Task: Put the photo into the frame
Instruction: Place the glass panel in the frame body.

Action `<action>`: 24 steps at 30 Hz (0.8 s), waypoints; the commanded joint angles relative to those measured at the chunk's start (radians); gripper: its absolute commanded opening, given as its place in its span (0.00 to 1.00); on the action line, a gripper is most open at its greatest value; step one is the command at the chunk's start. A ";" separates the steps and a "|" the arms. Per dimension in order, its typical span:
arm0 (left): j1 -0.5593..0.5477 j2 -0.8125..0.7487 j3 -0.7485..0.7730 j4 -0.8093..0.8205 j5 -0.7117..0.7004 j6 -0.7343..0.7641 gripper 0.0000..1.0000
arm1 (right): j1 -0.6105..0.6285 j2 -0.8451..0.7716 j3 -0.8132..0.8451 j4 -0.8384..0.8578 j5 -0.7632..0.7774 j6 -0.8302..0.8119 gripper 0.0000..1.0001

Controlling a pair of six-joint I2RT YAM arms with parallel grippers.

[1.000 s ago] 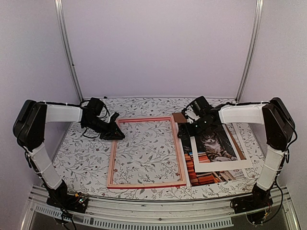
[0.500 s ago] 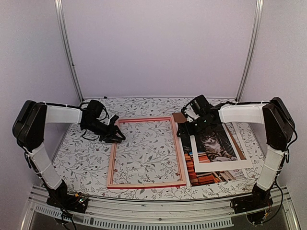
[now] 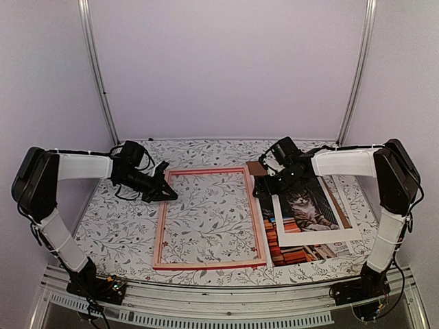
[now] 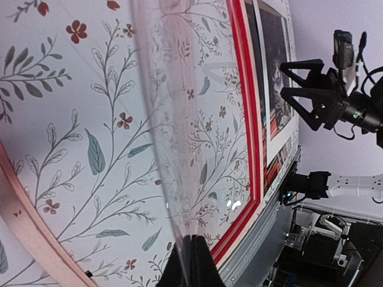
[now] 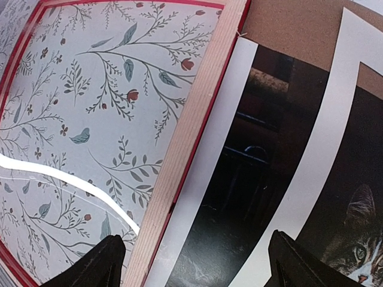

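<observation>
The frame (image 3: 256, 214) lies flat mid-table (image 3: 116, 226). The photo (image 3: 291, 255) lies against its right rail, with the mat board (image 3: 319, 237) on top and the backing board (image 3: 255, 166) under its far end. The left gripper (image 3: 164, 192) is at the frame's far-left corner, and the right gripper (image 3: 264, 186) is over the photo's far-left corner.
</observation>
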 commanded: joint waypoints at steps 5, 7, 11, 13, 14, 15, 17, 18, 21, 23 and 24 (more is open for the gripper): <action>0.002 -0.109 0.003 0.069 0.102 -0.081 0.00 | 0.006 -0.008 0.020 -0.012 0.026 0.010 0.87; 0.003 -0.133 0.003 0.093 0.127 -0.116 0.00 | 0.006 -0.015 0.019 -0.015 0.035 0.012 0.87; 0.001 -0.170 0.010 0.135 0.155 -0.177 0.00 | 0.005 -0.030 0.020 -0.018 0.047 0.013 0.87; 0.000 -0.181 0.015 0.147 0.169 -0.196 0.00 | 0.006 -0.036 0.019 -0.021 0.054 0.013 0.87; -0.002 -0.185 0.016 0.154 0.177 -0.207 0.00 | 0.006 -0.039 0.019 -0.023 0.058 0.014 0.87; -0.002 -0.189 0.017 0.164 0.185 -0.223 0.00 | 0.005 -0.042 0.020 -0.025 0.064 0.015 0.87; -0.009 -0.194 0.020 0.179 0.195 -0.241 0.00 | 0.006 -0.051 0.019 -0.029 0.071 0.017 0.87; -0.015 -0.195 0.024 0.183 0.198 -0.246 0.00 | 0.006 -0.055 0.019 -0.029 0.074 0.018 0.87; -0.033 -0.194 0.035 0.193 0.201 -0.258 0.00 | 0.006 -0.071 0.020 -0.034 0.083 0.020 0.87; -0.039 -0.190 0.039 0.209 0.215 -0.270 0.00 | 0.006 -0.080 0.021 -0.037 0.087 0.022 0.87; -0.043 -0.190 0.043 0.212 0.218 -0.274 0.00 | 0.005 -0.084 0.021 -0.039 0.088 0.022 0.87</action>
